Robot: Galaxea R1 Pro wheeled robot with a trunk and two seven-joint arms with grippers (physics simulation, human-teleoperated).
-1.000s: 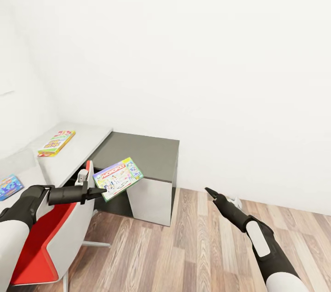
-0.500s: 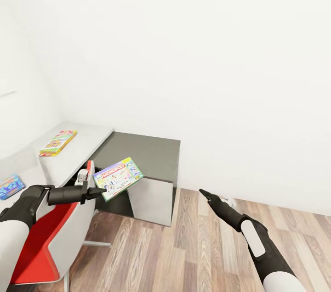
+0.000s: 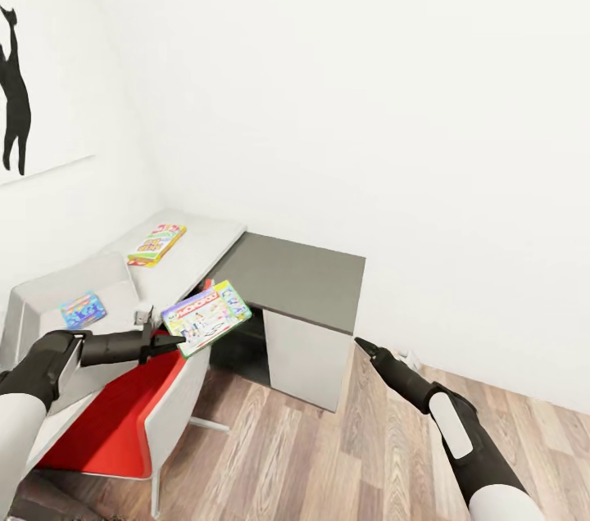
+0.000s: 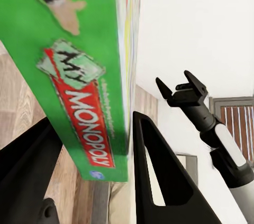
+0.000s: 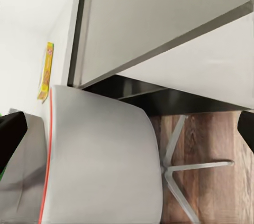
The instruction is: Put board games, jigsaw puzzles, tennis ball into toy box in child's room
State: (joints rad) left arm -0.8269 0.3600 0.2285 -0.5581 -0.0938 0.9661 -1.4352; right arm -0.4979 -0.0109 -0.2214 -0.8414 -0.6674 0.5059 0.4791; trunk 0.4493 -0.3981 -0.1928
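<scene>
The left gripper (image 3: 168, 342) is clamped on a Monopoly board game (image 3: 206, 318), its fingers (image 4: 159, 182) pinching the box's green edge; the box juts out toward two o'clock from the fingertips, tilted, above a red-and-grey chair (image 3: 139, 414). At about ten o'clock from the held box, a yellow board game (image 3: 156, 244) lies flat on the pale table (image 3: 197, 255), well apart from the gripper. A small blue box (image 3: 82, 310) lies inside the light grey toy box, up and left of the chair. The right gripper (image 3: 366, 348) hangs over the wood floor (image 3: 328, 455) near the dark grey side unit (image 3: 299, 279), holding nothing; in the left wrist view its fingers (image 4: 185, 89) are spread apart.
</scene>
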